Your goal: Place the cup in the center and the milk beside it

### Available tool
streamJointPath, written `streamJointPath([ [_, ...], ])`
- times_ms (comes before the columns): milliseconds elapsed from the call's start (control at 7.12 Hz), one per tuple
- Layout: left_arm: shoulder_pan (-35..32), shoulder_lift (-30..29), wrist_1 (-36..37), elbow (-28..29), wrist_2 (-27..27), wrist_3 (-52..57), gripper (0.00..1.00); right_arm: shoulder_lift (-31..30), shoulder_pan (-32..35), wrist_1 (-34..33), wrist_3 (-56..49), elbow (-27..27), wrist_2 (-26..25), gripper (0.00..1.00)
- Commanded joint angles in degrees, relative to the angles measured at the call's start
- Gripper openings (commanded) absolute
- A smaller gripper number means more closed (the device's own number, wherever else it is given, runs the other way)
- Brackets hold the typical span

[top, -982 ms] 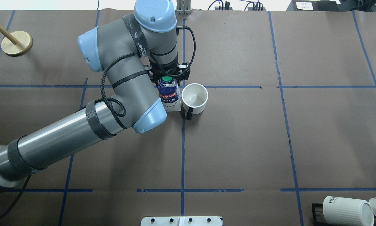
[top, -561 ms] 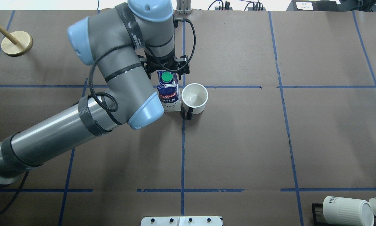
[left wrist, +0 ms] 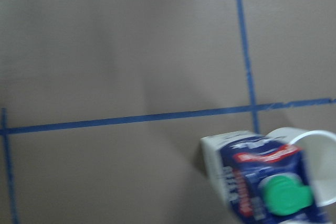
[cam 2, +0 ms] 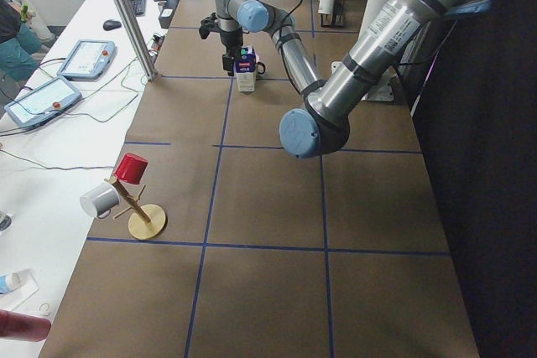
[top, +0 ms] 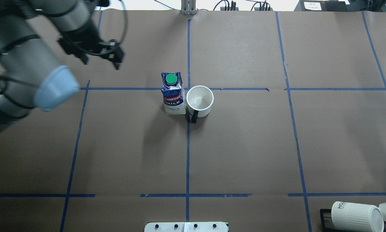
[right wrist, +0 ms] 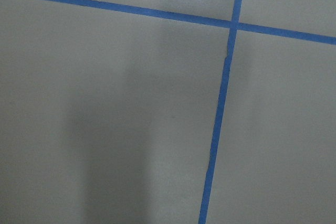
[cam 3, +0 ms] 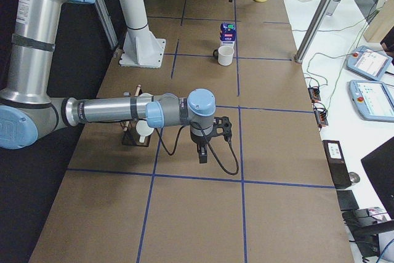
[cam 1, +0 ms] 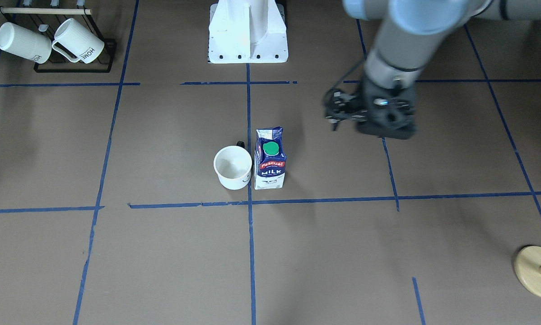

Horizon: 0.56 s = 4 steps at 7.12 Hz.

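The cup (top: 199, 100), white with a black handle, stands upright just right of where the blue tape lines cross (top: 188, 89). The milk carton (top: 173, 95) stands upright against its left side; nothing holds it. Both show in the front view, cup (cam 1: 232, 167) and milk (cam 1: 270, 160), and in the left wrist view, milk (left wrist: 262, 182). My left gripper (top: 100, 61) is open and empty, raised above the table well left of the carton. My right gripper (cam 3: 202, 152) shows only in the right side view, pointing down over bare table; I cannot tell if it is open.
A black rack (cam 1: 72, 67) with two ribbed "HOME" mugs (top: 357, 216) is in the near right corner of the overhead view. A wooden mug stand (cam 2: 138, 207) with a red and a grey cup is at the far left. The robot base (cam 1: 248, 31) is mid-edge.
My left gripper, which was around the milk carton's top, has come off it, risen and swung far to the left. The carton and the cup have not moved.
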Motion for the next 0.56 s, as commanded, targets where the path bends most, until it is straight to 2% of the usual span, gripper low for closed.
streamJointPath([
  [0, -11.52, 15.20, -0.27, -2.55, -4.97, 23.80, 1.00, -0.12, 0.02, 0.00, 0.01, -0.29, -0.25, 1.00],
  [140, -17.06, 19.71, -0.54, -1.59, -5.07, 30.62, 1.00, -0.90, 0.11, -0.08, -0.17, -0.55, -0.17, 1.00],
  [421, -24.11, 31.21, -1.23, -0.27, -5.16, 31.65, 1.00, -1.79, 0.37, -0.09, 0.35, -0.73, 0.01, 1.00],
])
